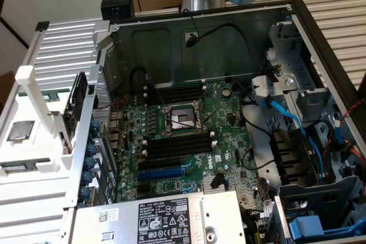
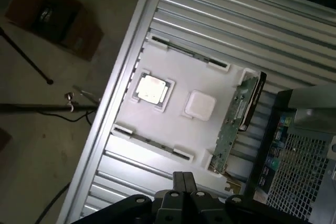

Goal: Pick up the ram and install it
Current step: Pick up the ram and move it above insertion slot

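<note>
The two long, thin dark-green ram sticks stand on their long edges in holders of the flat white plastic tray (image 2: 176,132), along two opposite sides of the tray and well apart from the square silver processor chip (image 2: 151,88) seated in the same tray. The black claw (image 2: 184,182) hovers above the tray's edge with its two fingers pressed together, pinching nothing and touching neither the sticks nor the tray.
</note>
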You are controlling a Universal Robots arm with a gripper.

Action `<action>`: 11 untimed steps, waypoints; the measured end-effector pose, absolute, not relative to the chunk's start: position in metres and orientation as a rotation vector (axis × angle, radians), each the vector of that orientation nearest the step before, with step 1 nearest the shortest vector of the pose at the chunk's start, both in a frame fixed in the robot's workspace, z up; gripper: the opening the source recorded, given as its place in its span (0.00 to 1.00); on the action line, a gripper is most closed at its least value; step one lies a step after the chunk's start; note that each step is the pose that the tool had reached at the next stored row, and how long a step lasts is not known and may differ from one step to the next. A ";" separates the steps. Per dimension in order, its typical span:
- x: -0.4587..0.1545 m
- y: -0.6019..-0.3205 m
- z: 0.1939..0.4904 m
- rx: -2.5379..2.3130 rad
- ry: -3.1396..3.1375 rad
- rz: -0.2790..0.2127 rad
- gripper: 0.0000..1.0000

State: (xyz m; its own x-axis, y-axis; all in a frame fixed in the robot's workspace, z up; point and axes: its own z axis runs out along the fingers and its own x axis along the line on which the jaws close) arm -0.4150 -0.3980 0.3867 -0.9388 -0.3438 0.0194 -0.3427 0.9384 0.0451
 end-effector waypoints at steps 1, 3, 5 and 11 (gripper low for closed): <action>-0.415 -0.398 0.387 0.570 -3.061 -0.064 0.10; -0.415 -0.398 0.387 0.624 -3.050 -0.063 0.10; -0.415 -0.398 0.386 0.680 -3.037 -0.063 0.10; -0.415 -0.398 0.386 0.873 -2.985 -0.060 0.10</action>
State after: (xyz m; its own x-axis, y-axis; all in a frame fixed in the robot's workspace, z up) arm -0.4150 -0.3980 0.3860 -0.8420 -0.5392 0.0191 -0.5380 0.8417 0.0456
